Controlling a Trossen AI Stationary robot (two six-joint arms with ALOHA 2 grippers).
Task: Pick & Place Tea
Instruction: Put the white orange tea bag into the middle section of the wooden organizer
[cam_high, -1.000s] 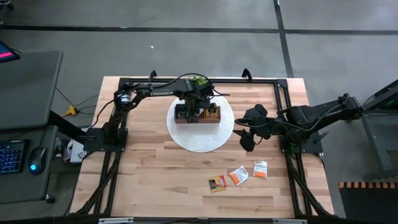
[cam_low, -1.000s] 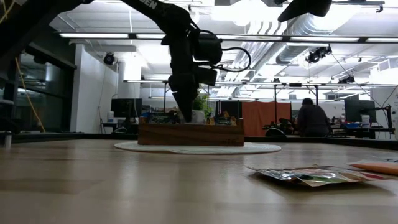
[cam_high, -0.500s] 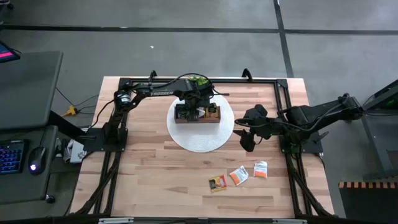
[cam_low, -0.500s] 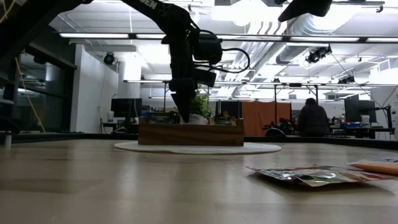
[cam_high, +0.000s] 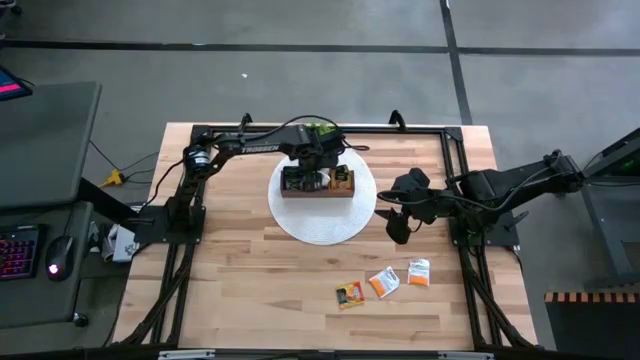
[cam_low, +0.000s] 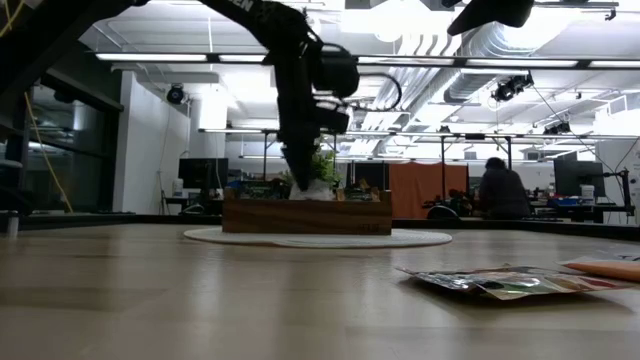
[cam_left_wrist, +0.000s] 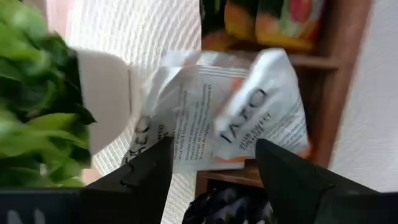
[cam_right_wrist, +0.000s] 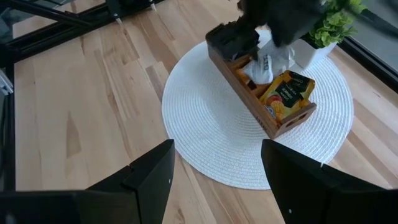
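Loose sachets: three tea sachets (cam_high: 383, 282) lie on the bare wood at the near edge of the table (cam_high: 230, 290), well apart from the tray; they are not yet taken.
Right gripper: the right gripper (cam_high: 396, 226) hangs beside the round white mat (cam_high: 320, 225), between the mat and the loose sachets; its fingers stand apart and hold nothing.
Step in hand: this looks like the placing step. The left gripper (cam_high: 318, 172) is over the middle compartment of the wooden tray (cam_high: 317, 192), and white sachets (cam_left_wrist: 236, 118) lie just in front of its fingers (cam_left_wrist: 134, 177), which are spread with nothing between them.
Tea in tray: the white sachets stick up crumpled from the middle compartment; orange sachets (cam_right_wrist: 285, 93) fill one end compartment, dark ones (cam_right_wrist: 231, 38) the other.
Next move: probably the left arm must rise straight up, clear of the tray walls, and then one arm goes for the near sachets. Those lie flat, so a low and careful pinch is needed.
In the way: the potted plant (cam_right_wrist: 329, 26) stands just behind the tray, near the left gripper; a wide lift could brush its leaves.
Far room: a person (cam_low: 503, 188) sits at a desk behind the table, well apart from the work.
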